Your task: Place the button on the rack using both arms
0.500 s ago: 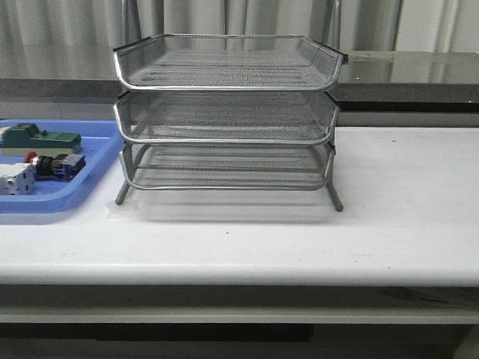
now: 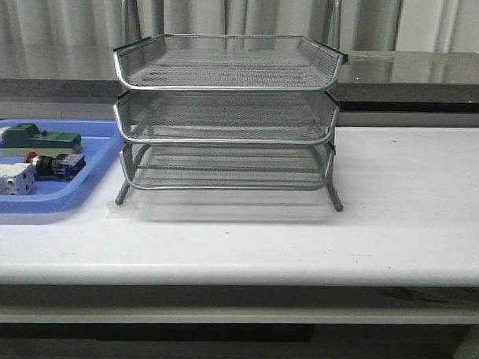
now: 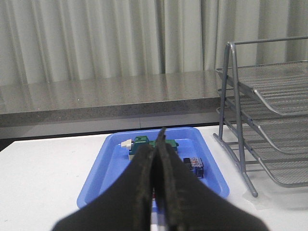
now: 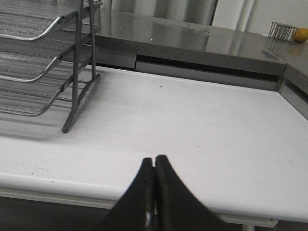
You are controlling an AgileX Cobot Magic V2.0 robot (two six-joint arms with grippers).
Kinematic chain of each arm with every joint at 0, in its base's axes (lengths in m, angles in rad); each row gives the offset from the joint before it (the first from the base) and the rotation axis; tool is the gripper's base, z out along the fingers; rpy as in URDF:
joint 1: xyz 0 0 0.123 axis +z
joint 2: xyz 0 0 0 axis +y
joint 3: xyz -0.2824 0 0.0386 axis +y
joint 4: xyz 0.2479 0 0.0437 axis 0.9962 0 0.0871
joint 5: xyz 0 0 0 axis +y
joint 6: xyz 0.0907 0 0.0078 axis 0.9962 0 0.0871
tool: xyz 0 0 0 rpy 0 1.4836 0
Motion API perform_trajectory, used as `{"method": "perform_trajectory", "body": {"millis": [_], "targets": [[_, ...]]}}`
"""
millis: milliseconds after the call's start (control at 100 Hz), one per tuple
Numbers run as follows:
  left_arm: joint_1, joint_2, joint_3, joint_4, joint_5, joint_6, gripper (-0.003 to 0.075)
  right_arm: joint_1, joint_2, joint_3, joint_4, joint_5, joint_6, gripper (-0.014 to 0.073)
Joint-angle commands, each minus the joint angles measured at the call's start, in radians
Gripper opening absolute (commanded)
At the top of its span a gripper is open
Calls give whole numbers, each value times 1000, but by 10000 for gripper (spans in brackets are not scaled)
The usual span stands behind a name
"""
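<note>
The button (image 2: 55,166), with red head, black body and blue rear block, lies on its side in the blue tray (image 2: 94,174) at the left; its blue end shows in the left wrist view (image 3: 194,166). The silver wire-mesh rack (image 2: 226,108) stands mid-table with three trays; it also shows in the left wrist view (image 3: 269,110) and the right wrist view (image 4: 43,62). My left gripper (image 3: 159,137) is shut and empty, short of the tray. My right gripper (image 4: 154,160) is shut and empty over the table's front edge, right of the rack. Neither gripper shows in the front view.
A green block (image 2: 36,137) and a white switch block (image 2: 7,179) also lie in the blue tray. A grey counter (image 2: 416,71) runs behind the table. A wire basket with a yellow fruit (image 4: 299,34) sits far right on it.
</note>
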Motion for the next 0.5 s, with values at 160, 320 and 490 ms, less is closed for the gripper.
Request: {"method": "perform_trajectory", "body": {"millis": [160,320,490], "targets": [[2,-32,33,-10,-81,-10,-20,-6,-18,3,-13,-89,-4,-56],[2,-32,33,-10,-81,-10,-20,-6,-18,2,-13,-115,-4,-56],[2,-32,33,-10,-81,-10,-20,-6,-18,-29,6,-133,19,-56]]}}
